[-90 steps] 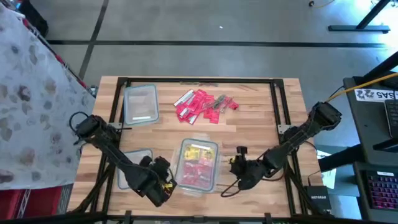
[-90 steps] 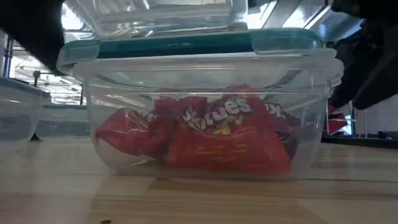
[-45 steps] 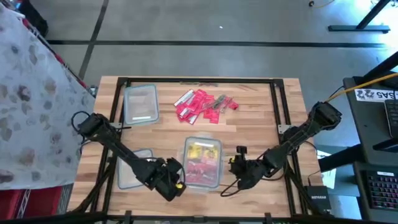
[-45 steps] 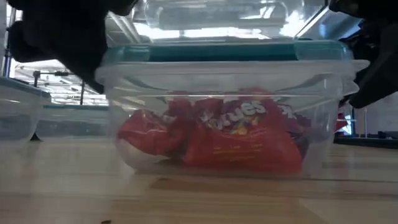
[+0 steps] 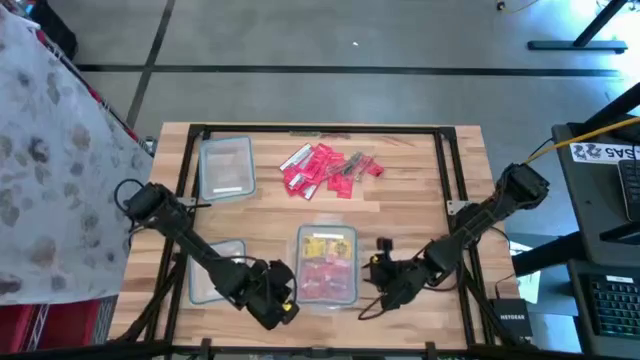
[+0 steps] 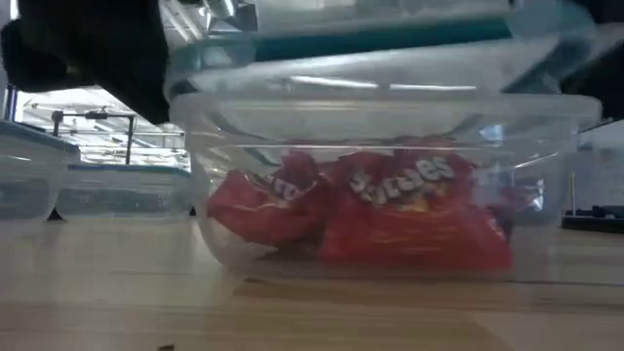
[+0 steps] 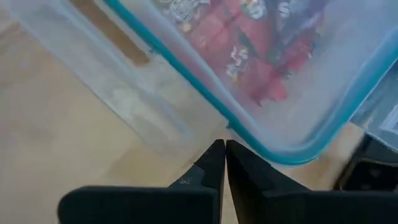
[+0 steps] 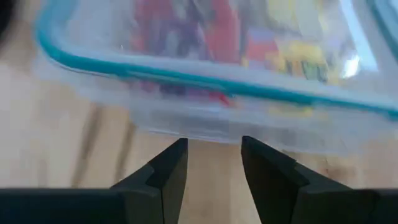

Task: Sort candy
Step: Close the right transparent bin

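A clear tub [image 5: 327, 263] of red and yellow candy [image 6: 370, 205] stands near the table's front edge. Its teal-rimmed lid [image 6: 390, 44] lies tilted on top, higher toward the table's right. My left gripper [image 5: 290, 288] is shut at the tub's left side, near its front corner. My right gripper [image 5: 373, 268] is open at the tub's right side, its fingers [image 8: 171, 165] level with the lid's clear side flap [image 8: 211, 127]. A loose pile of candy [image 5: 330, 168], mostly red, lies on the far middle of the table. My left gripper comes slanting down from the table's left with shut fingertips [image 7: 219, 149] against the edge of the lid's teal rim [image 7: 245, 127], near a corner. I cannot tell whether anything is pinched between them. My right gripper's fingertips reach the lid's side flap; I cannot tell whether they touch it.
An empty clear tub [image 5: 227, 166] stands at the far left. Another clear tub or lid [image 5: 212, 270] lies at the near left, under my left arm. Bare wood lies right of the candy pile.
My left gripper has moved toward the table's right edge, and the candy tub has slid that way along the table. The lid, which lay level, now sits tilted with its right side raised.
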{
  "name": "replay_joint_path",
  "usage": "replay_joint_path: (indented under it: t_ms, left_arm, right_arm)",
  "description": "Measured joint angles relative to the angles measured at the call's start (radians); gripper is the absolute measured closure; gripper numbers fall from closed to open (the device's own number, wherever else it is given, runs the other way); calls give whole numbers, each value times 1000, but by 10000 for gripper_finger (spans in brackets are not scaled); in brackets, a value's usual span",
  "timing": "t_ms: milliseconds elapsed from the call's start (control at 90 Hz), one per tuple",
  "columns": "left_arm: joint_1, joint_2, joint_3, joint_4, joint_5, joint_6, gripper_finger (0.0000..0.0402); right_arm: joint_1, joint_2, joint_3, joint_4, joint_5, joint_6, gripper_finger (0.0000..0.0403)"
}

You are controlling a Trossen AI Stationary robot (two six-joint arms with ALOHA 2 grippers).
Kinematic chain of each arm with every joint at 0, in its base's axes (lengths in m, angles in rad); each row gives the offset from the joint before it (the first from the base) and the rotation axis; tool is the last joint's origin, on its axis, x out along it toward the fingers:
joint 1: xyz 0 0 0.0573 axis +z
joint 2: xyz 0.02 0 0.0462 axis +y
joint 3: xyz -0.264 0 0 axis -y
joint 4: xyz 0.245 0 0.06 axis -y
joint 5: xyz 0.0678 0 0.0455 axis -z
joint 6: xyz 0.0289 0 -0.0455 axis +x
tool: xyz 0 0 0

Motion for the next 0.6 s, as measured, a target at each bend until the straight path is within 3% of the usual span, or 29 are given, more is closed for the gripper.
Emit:
replay_joint_path:
  t_ms: [400,600]
  left_arm:
    - [-13,0,2,30,-43,-1,402]
    - [3,0,2,52,-84,15,402]
  right_arm:
    - [47,0,83,-82,37,-22,265]
    - [29,11,96,153,25,-150,265]
